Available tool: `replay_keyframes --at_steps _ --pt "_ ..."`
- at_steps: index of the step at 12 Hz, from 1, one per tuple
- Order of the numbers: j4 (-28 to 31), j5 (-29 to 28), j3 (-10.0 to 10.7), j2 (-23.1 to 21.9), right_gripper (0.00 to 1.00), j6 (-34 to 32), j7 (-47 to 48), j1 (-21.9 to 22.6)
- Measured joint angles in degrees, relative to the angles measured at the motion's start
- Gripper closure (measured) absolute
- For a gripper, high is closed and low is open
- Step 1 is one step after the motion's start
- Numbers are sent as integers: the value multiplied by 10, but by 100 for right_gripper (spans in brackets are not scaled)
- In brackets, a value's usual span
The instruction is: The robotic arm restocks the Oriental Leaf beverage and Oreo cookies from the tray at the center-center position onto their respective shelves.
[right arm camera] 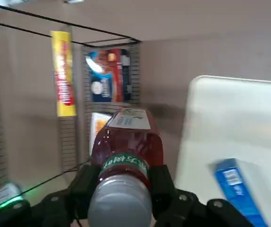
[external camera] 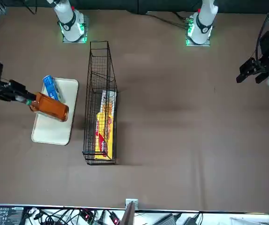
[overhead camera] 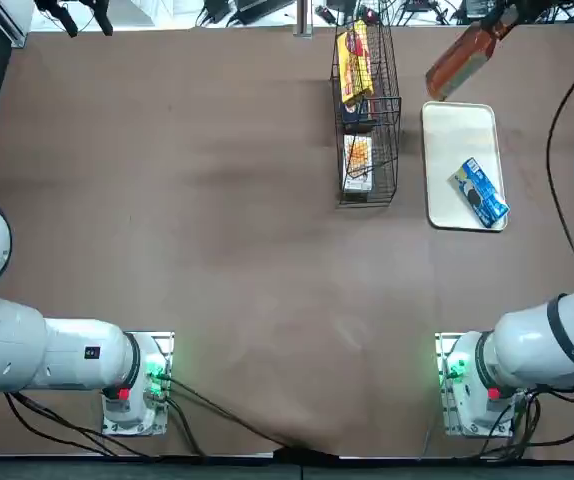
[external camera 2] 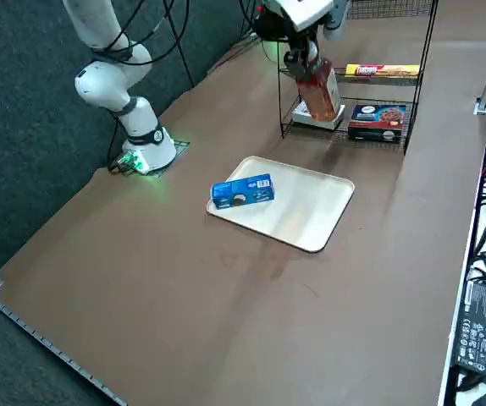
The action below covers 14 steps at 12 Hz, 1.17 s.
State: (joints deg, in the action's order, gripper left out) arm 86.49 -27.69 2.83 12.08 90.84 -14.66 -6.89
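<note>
The right side view shows what the top view hides: the tiers of the rack [external camera 2: 414,108], with a yellow packet [external camera 2: 383,70] on one and, below it, a dark box [external camera 2: 377,123] with cookies printed on it. The wrist view shows the neck of the bottle [right arm camera: 128,142], which the top view does not.

The bottle has a green band with white characters near its cap [right arm camera: 120,203], too small to read, and a pale label farther along. The blue cookies packet [external camera 2: 243,191] lies on the tray [external camera 2: 311,203], towards one end; it carries a printed cookie and what is probably a barcode.

The right gripper [right arm camera: 123,189] is closed on the bottle's neck, one finger on each side, its opening only as wide as the neck. In the front view the bottle is tilted; in the right side view it hangs cap up before the rack.
</note>
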Motion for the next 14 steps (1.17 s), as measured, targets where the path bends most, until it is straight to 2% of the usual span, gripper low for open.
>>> replay_keyframes --at_steps 4,7,14 --pt "-11 -108 2 1 41 -39 -26 -22" --pt "-7 -154 2 4 41 -53 -39 -21" --pt "44 -194 -2 4 41 -74 -45 -20"
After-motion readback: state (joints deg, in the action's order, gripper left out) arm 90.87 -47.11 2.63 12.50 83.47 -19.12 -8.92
